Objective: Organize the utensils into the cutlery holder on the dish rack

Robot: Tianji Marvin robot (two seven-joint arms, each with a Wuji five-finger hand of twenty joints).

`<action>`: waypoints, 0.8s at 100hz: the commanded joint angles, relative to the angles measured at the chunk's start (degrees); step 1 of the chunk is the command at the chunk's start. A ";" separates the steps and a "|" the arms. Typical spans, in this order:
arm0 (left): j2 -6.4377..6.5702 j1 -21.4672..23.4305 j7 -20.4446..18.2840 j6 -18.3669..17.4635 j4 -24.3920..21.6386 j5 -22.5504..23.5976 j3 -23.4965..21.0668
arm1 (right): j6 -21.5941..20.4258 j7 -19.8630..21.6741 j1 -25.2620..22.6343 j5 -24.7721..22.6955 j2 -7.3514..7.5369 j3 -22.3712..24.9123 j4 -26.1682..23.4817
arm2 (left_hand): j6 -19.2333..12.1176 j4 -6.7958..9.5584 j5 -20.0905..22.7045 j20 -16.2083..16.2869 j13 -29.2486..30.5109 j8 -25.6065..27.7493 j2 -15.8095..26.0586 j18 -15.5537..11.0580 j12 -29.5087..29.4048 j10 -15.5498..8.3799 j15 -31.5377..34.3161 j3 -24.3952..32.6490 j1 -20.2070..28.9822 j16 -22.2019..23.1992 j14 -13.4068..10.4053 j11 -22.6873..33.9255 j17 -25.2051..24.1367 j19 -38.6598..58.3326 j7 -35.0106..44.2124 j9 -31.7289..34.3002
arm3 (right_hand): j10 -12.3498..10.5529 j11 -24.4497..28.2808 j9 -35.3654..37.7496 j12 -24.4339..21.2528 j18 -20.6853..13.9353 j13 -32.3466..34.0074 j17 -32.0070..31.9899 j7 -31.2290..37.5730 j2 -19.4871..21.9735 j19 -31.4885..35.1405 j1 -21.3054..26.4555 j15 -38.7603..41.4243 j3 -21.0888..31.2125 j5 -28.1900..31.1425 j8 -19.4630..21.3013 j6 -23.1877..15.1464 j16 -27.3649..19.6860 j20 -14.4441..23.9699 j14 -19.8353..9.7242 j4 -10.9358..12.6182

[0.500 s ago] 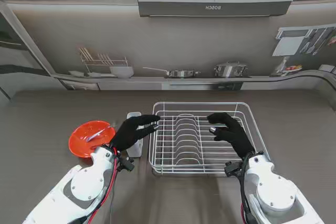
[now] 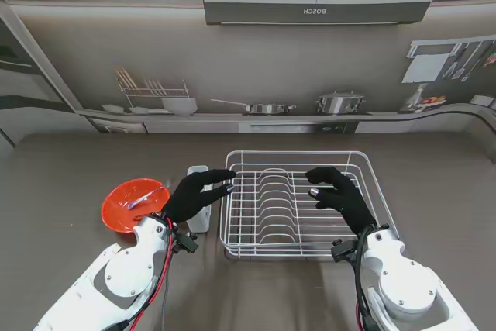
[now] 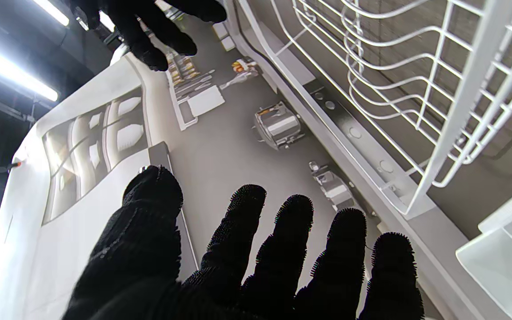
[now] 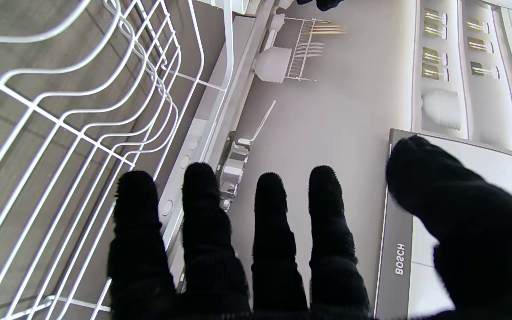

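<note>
A white wire dish rack stands mid-table, also seen as the dish rack and the dish rack in the wrist views. A translucent white cutlery holder stands on the table by the rack's left side; its corner is the cutlery holder. My left hand hovers over the holder, open, fingers spread, holding nothing. My right hand is open over the rack's right half, fingers apart and empty. I can make out no loose utensil on the table.
A red bowl sits on the table left of my left hand. A backdrop wall pictures a kitchen counter with pans and a hood. Brown tabletop extends around the rack.
</note>
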 commanded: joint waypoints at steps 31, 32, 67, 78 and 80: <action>0.87 3.05 5.07 4.37 -4.20 18.17 -5.35 | -0.16 0.25 0.20 0.19 -0.31 0.36 0.14 | -0.77 1.94 0.96 1.25 -0.66 0.26 0.80 -0.64 2.17 -0.57 1.57 0.36 1.20 1.62 -1.85 1.13 -0.56 -1.15 0.39 -0.81 | -1.65 -0.49 0.20 0.10 -0.15 0.26 -0.24 -0.70 -0.93 -1.27 -0.96 -0.61 -0.76 0.35 -0.29 -1.84 -0.07 1.70 -1.71 -0.45; 0.95 3.13 5.02 4.53 -4.32 18.64 -5.56 | -0.16 0.24 0.22 0.21 -0.31 0.35 0.17 | -0.84 1.94 0.91 1.26 -0.63 0.26 0.75 -0.67 2.22 -0.71 1.60 0.39 1.17 1.65 -1.91 1.16 -0.54 -1.14 0.37 -0.75 | -1.57 -0.47 0.26 0.11 -0.15 0.26 -0.24 -0.70 -0.95 -1.27 -0.93 -0.61 -0.75 0.37 -0.30 -1.85 -0.07 1.70 -1.74 -0.44; 4.08 2.46 -2.87 7.20 -5.05 31.16 -10.40 | -0.32 0.54 0.44 0.52 -0.28 -0.11 0.48 | -0.43 1.03 1.22 1.87 -1.82 0.49 -3.34 -2.60 5.17 -1.48 2.56 8.78 -2.61 3.09 -3.44 1.25 -0.90 -1.27 0.69 -2.14 | -1.45 -0.50 0.28 0.06 -0.16 0.40 -0.17 -0.71 -0.58 -1.31 -1.09 -0.60 -0.81 0.36 -0.41 -1.47 -0.04 1.86 -1.76 -0.42; 4.89 0.77 -4.61 7.02 -3.43 35.03 -10.27 | -0.29 0.49 0.53 0.67 -0.31 -0.16 0.60 | -0.11 0.24 1.39 2.02 -2.42 0.62 -5.55 -3.22 6.64 -1.67 3.54 14.13 -5.08 3.87 -4.04 1.89 -0.95 -1.17 0.93 -3.23 | -1.36 -0.48 0.39 0.05 -0.13 0.42 -0.19 -0.69 -0.54 -1.35 -1.07 -0.60 -0.82 0.37 -0.43 -1.39 -0.04 1.88 -1.70 -0.40; 5.02 0.39 -4.84 6.94 -3.05 35.69 -10.16 | -0.28 0.48 0.56 0.71 -0.32 -0.17 0.63 | -0.09 0.20 1.44 2.03 -2.49 0.64 -5.84 -3.40 6.71 -1.76 3.59 14.35 -5.18 3.91 -4.22 1.93 -0.96 -1.16 0.96 -3.33 | -1.41 -0.49 0.38 0.05 -0.12 0.42 -0.21 -0.71 -0.52 -1.37 -1.05 -0.60 -0.82 0.31 -0.44 -1.42 -0.04 1.88 -1.68 -0.39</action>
